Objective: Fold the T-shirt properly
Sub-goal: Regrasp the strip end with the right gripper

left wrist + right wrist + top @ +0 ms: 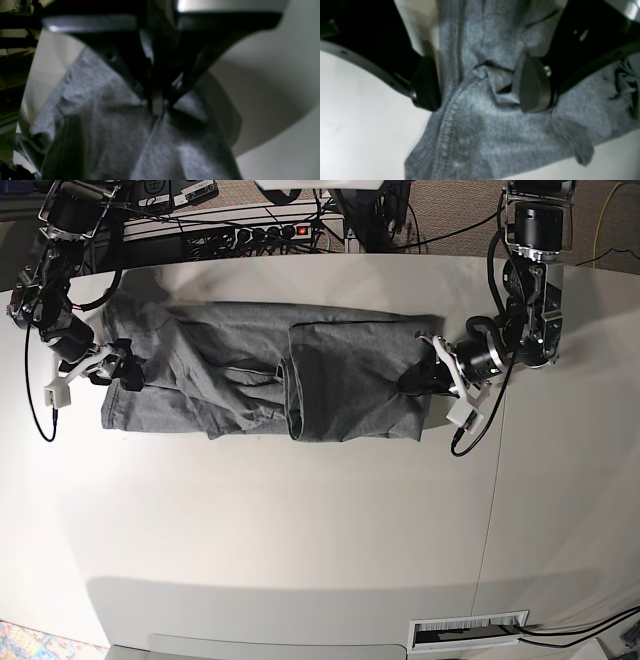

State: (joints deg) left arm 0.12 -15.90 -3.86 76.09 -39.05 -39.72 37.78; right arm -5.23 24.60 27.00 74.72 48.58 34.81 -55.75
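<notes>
While left gripper pinches T-shirt tight & right gripper gapes around cloth, close right b4 lifting.

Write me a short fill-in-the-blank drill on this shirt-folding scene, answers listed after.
1. The T-shirt is ____ in colour.
2. The left gripper is ____ on the shirt's cloth.
3. The right gripper has cloth between its fingers, and it is ____.
4. In the base view the shirt lies on a ____ table.

Missing words: grey; shut; open; white
</notes>
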